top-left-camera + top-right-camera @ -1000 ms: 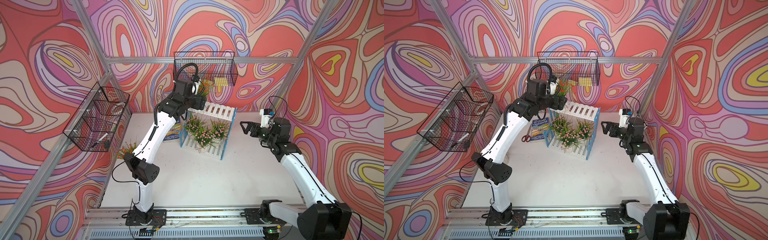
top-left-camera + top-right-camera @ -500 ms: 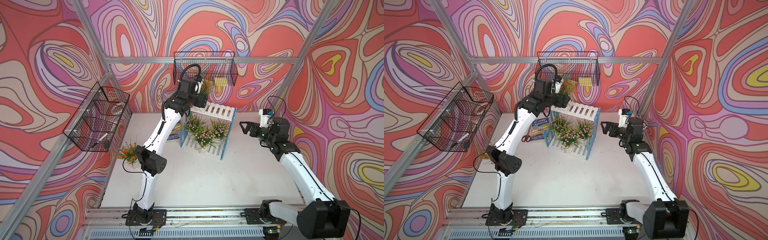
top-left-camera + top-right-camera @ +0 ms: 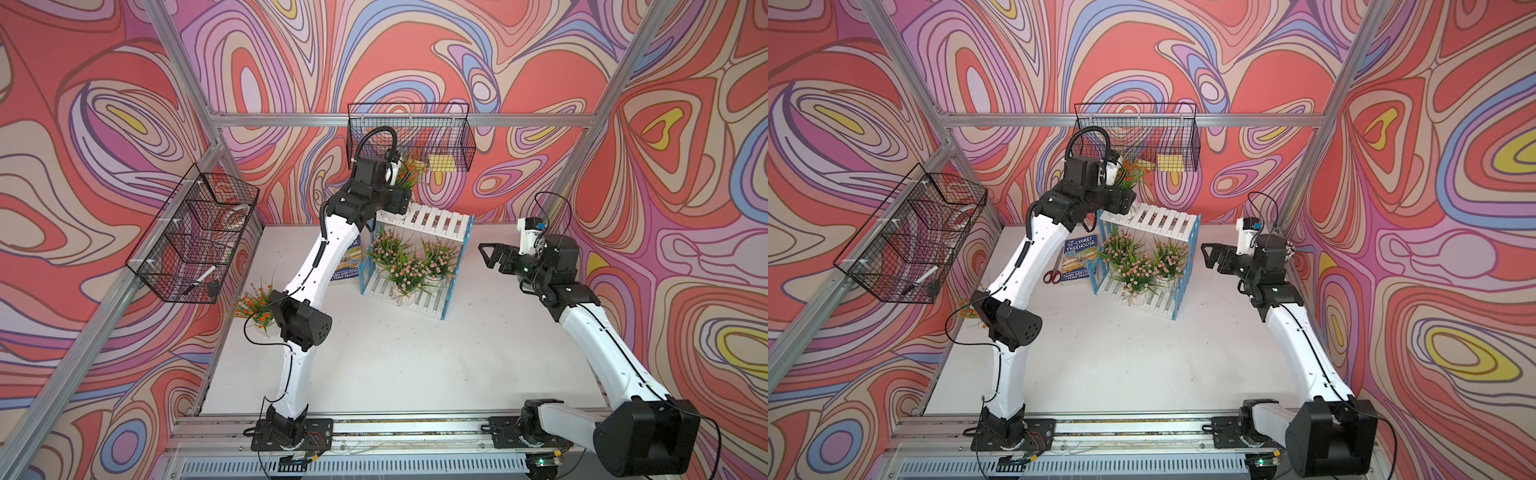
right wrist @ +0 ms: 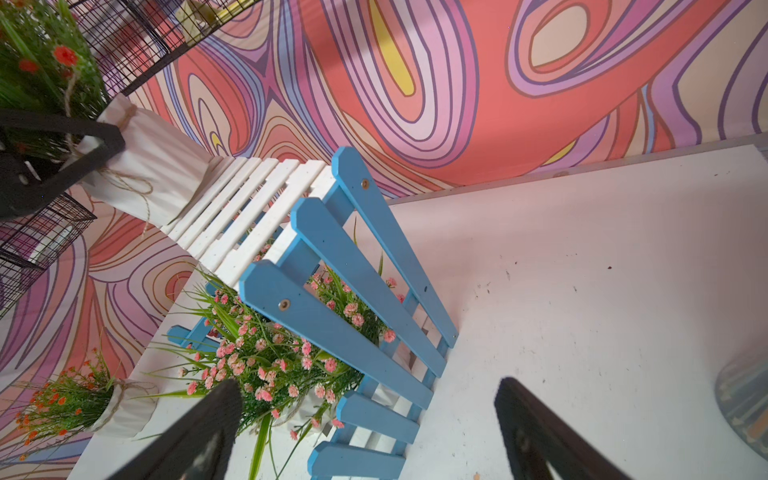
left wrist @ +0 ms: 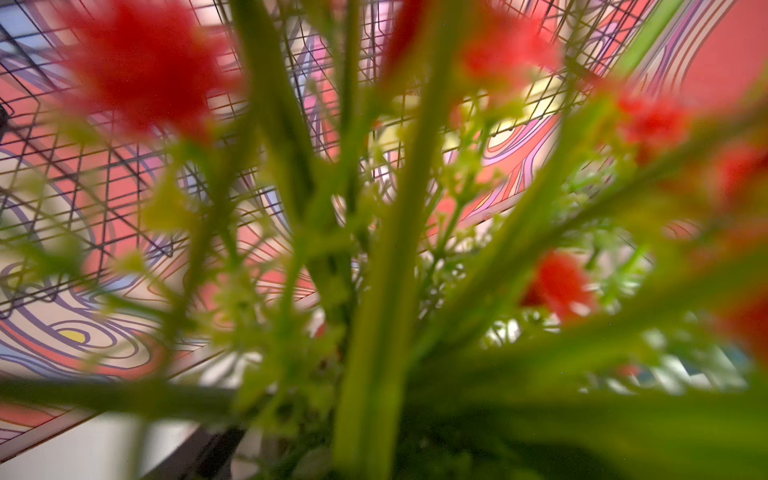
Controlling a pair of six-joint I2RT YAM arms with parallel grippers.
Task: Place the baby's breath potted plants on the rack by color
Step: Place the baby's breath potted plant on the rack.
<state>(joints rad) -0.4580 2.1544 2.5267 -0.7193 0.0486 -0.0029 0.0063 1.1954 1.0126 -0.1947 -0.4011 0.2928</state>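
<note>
The rack (image 3: 432, 220) (image 3: 1158, 220) (image 4: 345, 266) stands at the back of the table. Three pink baby's breath potted plants (image 3: 409, 266) (image 3: 1142, 266) (image 4: 266, 357) fill its lower shelf. My left gripper (image 3: 401, 199) (image 3: 1125, 199) (image 4: 62, 137) is shut on an orange-red plant (image 3: 411, 170) (image 3: 1131, 172) (image 5: 374, 291). Its white pot (image 4: 145, 166) is tilted at the left end of the top shelf; I cannot tell whether it rests there. Another orange-red plant (image 3: 255, 305) (image 3: 967, 309) (image 4: 70, 399) stands on the table at the left. My right gripper (image 3: 488, 255) (image 3: 1210, 255) (image 4: 368, 388) hangs open right of the rack.
A black wire basket (image 3: 440, 137) hangs on the back wall just above the held plant, with a yellow item (image 3: 442, 162) inside. Another wire basket (image 3: 195, 241) hangs on the left wall. A book (image 3: 1079, 257) and red scissors (image 3: 1052, 276) lie left of the rack.
The left arm's elbow has swung right and toward the back of the table, uncovering more of the orange-red plant on the table. The held plant stays by the rack's top left end. The right arm has not moved.
</note>
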